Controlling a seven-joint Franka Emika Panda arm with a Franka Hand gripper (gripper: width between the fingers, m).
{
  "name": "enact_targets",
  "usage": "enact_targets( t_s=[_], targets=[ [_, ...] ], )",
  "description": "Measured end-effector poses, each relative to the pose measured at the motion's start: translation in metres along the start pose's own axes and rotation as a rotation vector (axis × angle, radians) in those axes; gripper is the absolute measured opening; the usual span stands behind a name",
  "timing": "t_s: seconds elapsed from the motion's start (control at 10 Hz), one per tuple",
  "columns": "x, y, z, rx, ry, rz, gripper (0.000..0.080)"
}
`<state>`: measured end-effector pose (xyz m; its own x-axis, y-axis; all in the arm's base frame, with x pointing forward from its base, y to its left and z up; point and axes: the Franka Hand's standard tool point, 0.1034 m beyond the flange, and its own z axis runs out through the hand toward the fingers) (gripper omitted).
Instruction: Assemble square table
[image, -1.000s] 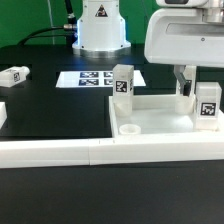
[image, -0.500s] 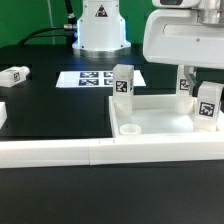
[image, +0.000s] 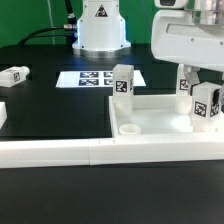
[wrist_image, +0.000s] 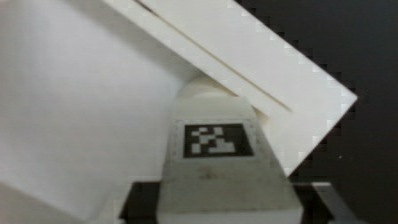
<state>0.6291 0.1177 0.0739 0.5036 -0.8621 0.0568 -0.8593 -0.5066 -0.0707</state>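
The white square tabletop (image: 155, 120) lies flat with an open socket (image: 128, 129) at its near corner on the exterior view's left. One tagged leg (image: 122, 84) stands upright at its far left corner. Another leg (image: 186, 80) stands at the far right. My gripper (image: 205, 90) is shut on a third tagged leg (image: 206, 106), slightly tilted, at the slab's near right corner. In the wrist view this leg (wrist_image: 217, 140) sits between my dark fingers (wrist_image: 151, 203) over the slab (wrist_image: 71, 120). A fourth leg (image: 14, 74) lies loose on the black table at the left.
Long white border bars (image: 90, 152) run along the front, against the slab; one shows in the wrist view (wrist_image: 231, 60). The marker board (image: 92, 78) lies behind the slab. The robot base (image: 98, 28) stands at the back.
My gripper has shifted a little toward the exterior view's left with the leg, which has tilted slightly. The far right leg now shows beside it.
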Motion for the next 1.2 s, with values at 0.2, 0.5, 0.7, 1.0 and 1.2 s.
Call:
enact_targets(
  t_s=[0.2, 0.5, 0.7, 1.0, 1.2],
  targets=[
    [-0.001, 0.001, 0.0, 0.001, -0.04, 0.296, 0.029],
    [-0.007, -0.002, 0.001, 0.074, -0.111, 0.864, 0.029],
    [-0.007, -0.002, 0.0, 0.075, -0.106, 0.974, 0.029],
    [-0.008, -0.003, 0.001, 0.08, -0.103, 0.808, 0.0501],
    [-0.011, -0.005, 0.0, 0.095, -0.084, 0.489, 0.064]
  ],
)
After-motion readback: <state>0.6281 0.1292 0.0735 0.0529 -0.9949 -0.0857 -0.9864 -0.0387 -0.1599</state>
